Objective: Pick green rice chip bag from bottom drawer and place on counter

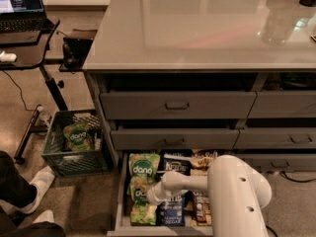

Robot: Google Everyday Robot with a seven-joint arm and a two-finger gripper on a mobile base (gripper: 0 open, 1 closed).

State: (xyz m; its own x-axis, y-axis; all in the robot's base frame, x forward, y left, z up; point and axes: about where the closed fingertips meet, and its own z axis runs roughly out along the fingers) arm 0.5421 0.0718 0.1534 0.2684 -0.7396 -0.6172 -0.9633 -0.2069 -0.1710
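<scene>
The bottom drawer (120, 201) is pulled open at the lower middle of the camera view. It holds several snack bags. A green rice chip bag (144, 165) with a dark "dang" badge lies at its back left. A second one (138, 193) lies in front of it, and a third green bag (143, 214) lies nearer the drawer front. My white arm reaches down from the right, and my gripper (149, 195) is low in the drawer at the second green bag. The counter (197, 28) spreads wide above the drawers.
Blue Kettle bags (177, 165) and brown bags (201, 209) fill the drawer's right side. A dark green crate (74, 143) with another green bag stands on the floor at left. A black desk with a laptop (22, 6) is at far left. A person's shoes (34, 189) are at bottom left.
</scene>
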